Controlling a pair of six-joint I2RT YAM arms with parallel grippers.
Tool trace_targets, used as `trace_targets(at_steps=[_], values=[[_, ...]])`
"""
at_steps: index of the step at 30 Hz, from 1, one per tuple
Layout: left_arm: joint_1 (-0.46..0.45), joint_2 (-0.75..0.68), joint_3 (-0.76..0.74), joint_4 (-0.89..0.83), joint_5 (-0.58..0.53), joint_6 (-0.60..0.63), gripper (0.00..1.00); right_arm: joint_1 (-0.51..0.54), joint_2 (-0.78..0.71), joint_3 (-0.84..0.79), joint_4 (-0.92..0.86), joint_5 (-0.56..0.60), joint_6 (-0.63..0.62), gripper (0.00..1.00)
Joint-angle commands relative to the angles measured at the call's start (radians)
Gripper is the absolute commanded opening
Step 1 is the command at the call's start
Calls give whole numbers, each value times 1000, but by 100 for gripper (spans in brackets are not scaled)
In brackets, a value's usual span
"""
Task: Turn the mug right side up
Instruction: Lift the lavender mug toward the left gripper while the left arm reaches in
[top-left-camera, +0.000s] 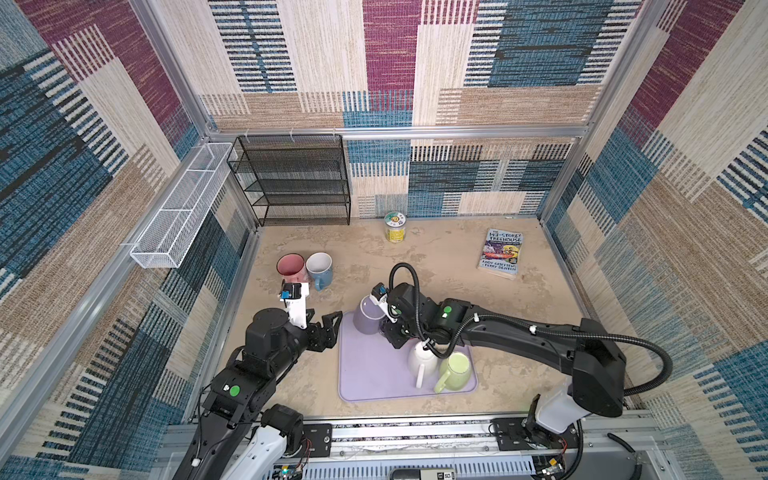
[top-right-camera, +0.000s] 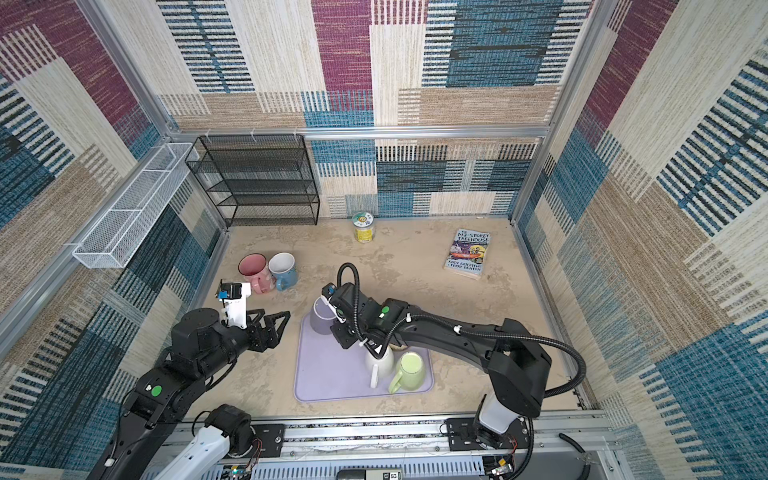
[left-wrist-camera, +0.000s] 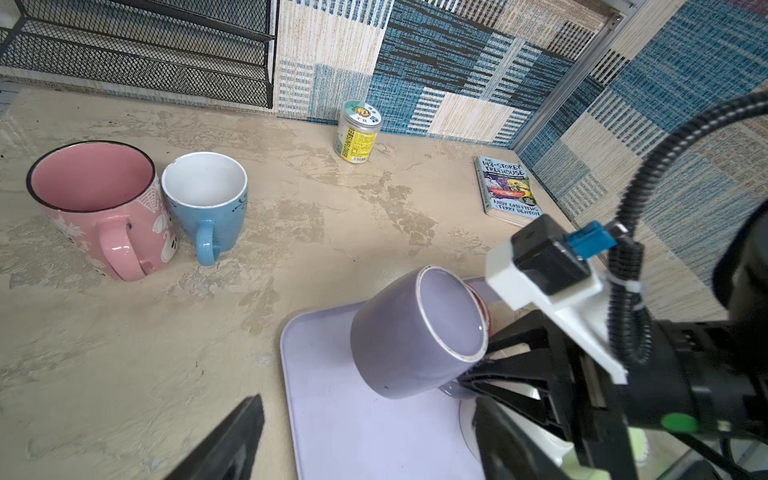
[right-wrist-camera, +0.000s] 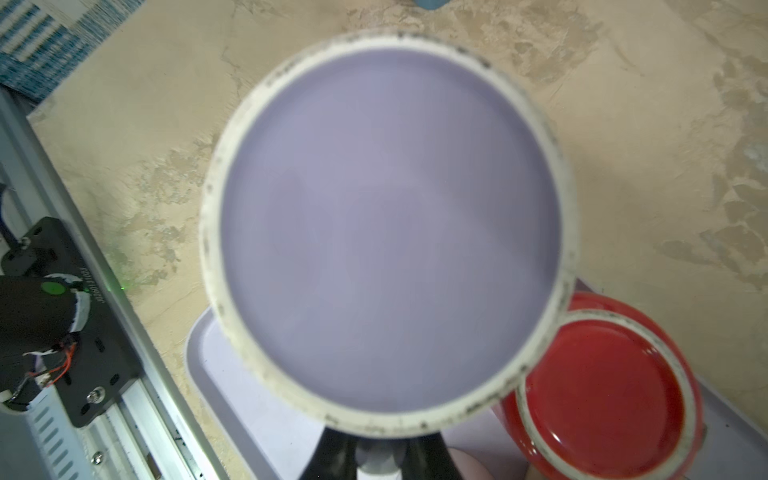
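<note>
We see the tray (top-left-camera: 374, 376) at the front. The mug (left-wrist-camera: 399, 345) is tilted over its far-left corner, base up toward the right wrist cam and mouth down. We can't tell if the rim touches the tray. The right gripper (right-wrist-camera: 376, 455) is clamped tight on the handle (left-wrist-camera: 449, 390), with the mug body just past its tips. The left gripper (top-right-camera: 275, 315) is wide open and empty, left of the tray and clear of the mug.

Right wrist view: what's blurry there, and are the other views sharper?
Right wrist view: the purple mug fills the frame, soft and out of focus; the red mug beside it is crisper. Left wrist view: sharp, with highlights on the pink mug. Both top views: evenly lit, walls bowed.
</note>
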Motion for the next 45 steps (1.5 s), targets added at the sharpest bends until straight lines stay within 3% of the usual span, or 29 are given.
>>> trace_targets(at_steps=[1,10,21,32,45], values=[[1,-3,5,34,-2,2,84,2,-74,-43,156,-47,2,0],[1,-55,-19,113,75,-49,84,-10,-274,-189,318,-123,15,0],[1,-91,-130,364,287,-197,83,-183,-515,-369,552,-469,125,0],[-4,-48,-214,644,480,-326,81,-306,-650,-489,717,-669,249,0],[-70,-19,-276,803,474,-332,77,-400,-639,-552,975,-801,436,0]])
